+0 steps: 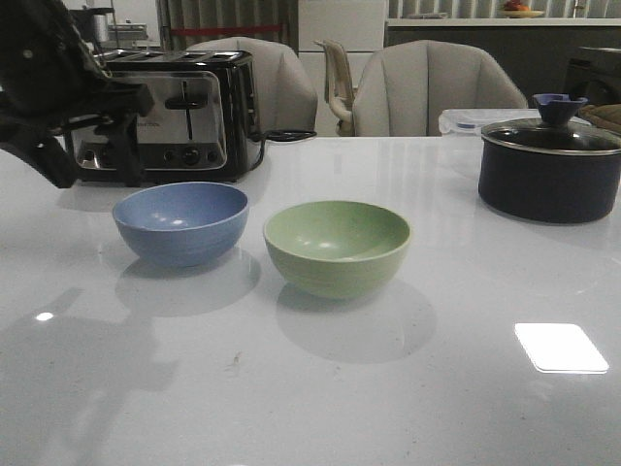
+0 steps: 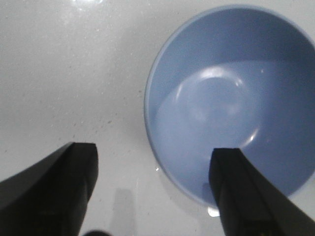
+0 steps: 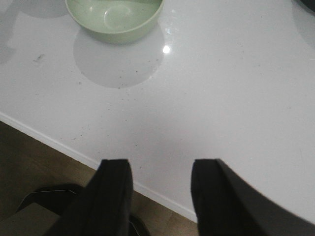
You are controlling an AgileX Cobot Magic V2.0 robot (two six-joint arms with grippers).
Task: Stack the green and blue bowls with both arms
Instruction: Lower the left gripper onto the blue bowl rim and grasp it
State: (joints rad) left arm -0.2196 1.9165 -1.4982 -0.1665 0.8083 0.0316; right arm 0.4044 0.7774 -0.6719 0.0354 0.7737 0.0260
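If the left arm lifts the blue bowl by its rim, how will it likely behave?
The blue bowl looks rigid, so it should hold shape. Its smooth rim may slip between the open left gripper fingers. A one-sided grip would probably let it tilt. It sits on a glossy table, so a nudge likely slides it.

Dusty blue bowl (image 1: 180,222), pale sage green bowl (image 1: 337,247), glossy white table (image 1: 320,388).

toaster (image 1: 184,116): black and steel, table's 10 o'clock, cord trailing toward 12
lidded pot (image 1: 549,170): dark, glass lid, blue knob, at 2 o'clock
plastic container (image 1: 466,120): clear, just behind the pot
chairs (image 1: 427,87): beige, beyond table's 12 o'clock edge
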